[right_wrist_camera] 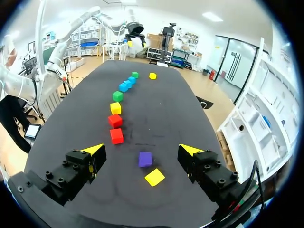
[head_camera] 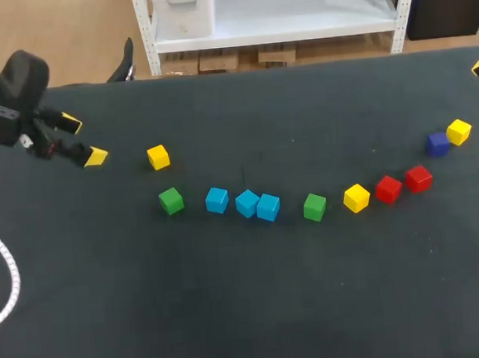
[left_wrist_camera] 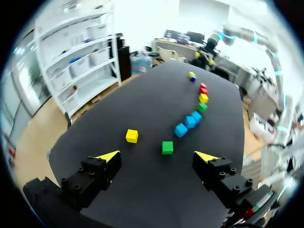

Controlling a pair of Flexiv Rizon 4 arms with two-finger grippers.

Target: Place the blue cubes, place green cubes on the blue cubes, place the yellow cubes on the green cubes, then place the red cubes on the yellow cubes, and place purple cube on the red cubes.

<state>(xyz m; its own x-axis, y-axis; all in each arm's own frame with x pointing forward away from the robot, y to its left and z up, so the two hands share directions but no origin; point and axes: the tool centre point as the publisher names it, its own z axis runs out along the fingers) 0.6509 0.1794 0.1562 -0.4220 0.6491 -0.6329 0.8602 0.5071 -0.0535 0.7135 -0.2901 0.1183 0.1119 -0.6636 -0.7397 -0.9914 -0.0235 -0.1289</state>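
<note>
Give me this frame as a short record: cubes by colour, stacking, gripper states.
blue cubes: three, together in the row
green cubes: two, either side of the blues
yellow cubes: three, apart
red cubes: two, adjacent
purple cube: one, beside a yellow
stacking: none; all on the table
left gripper: open, empty
right gripper: open, empty

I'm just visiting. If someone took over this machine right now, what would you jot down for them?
Left gripper: open, empty, at the left edge of the table.
Right gripper: open, empty, by the purple cube.
Blue cubes, green cubes, yellow cubes and red cubes lie in a loose arc, none stacked.
Done: nothing.
Left: all the stacking, blue first.
</note>
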